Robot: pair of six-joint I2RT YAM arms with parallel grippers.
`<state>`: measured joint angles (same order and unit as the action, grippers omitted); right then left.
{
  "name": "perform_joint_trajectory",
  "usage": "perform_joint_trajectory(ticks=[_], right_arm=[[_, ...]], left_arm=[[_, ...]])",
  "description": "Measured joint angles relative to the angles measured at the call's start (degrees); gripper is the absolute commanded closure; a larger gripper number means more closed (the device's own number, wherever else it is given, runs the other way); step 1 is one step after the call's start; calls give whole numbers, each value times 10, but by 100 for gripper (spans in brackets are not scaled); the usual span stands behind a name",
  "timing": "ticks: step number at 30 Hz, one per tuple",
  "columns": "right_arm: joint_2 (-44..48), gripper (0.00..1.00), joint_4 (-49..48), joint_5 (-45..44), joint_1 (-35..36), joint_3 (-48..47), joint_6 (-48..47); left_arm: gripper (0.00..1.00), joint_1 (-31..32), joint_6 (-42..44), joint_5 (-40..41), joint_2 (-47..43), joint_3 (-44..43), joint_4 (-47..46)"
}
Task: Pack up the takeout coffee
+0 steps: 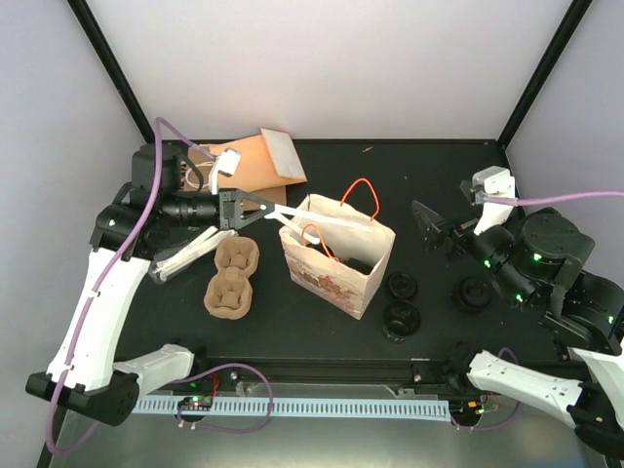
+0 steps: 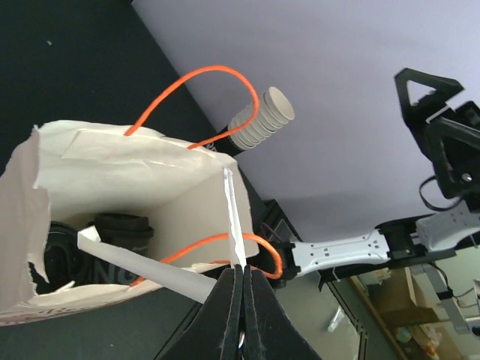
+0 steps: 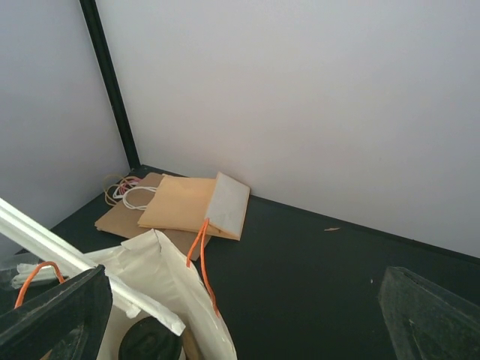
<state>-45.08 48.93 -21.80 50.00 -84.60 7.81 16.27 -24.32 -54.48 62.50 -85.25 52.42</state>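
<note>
A white paper bag [image 1: 336, 255] with orange cord handles stands open mid-table. The takeout coffee [image 2: 124, 225] sits inside it, dark lid showing, dark print just below; its lid [image 3: 150, 341] also shows in the right wrist view. My left gripper [image 1: 281, 210] is at the bag's left rim, shut on a thin white wrapped straw [image 2: 234, 217] that reaches over the bag's mouth. A second white strip [image 2: 142, 264] slants into the bag. My right gripper [image 1: 424, 226] hangs open and empty to the right of the bag, its fingers [image 3: 60, 315] wide apart.
A brown pulp cup carrier [image 1: 231, 278] and loose wrapped straws [image 1: 190, 255] lie left of the bag. Flat brown bags [image 1: 258, 166] are at the back. Black lids [image 1: 402, 286] [image 1: 475, 292] lie right of the bag. A stack of nested cups [image 2: 262, 120] shows beyond it.
</note>
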Motion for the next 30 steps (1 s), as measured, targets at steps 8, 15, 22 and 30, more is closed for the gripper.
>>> perform_joint_trajectory(ticks=[8, 15, 22, 30], right_arm=[[2, 0, 0, 0, 0, 14, 1], [2, 0, 0, 0, 0, 21, 1], [7, 0, -1, 0, 0, 22, 2], [7, 0, -1, 0, 0, 28, 5]], left_arm=[[98, 23, 24, 57, 51, -37, 42], [85, 96, 30, 120, 81, -65, 71], [20, 154, 38, 200, 147, -144, 113], [1, 166, 48, 228, 151, -210, 145]])
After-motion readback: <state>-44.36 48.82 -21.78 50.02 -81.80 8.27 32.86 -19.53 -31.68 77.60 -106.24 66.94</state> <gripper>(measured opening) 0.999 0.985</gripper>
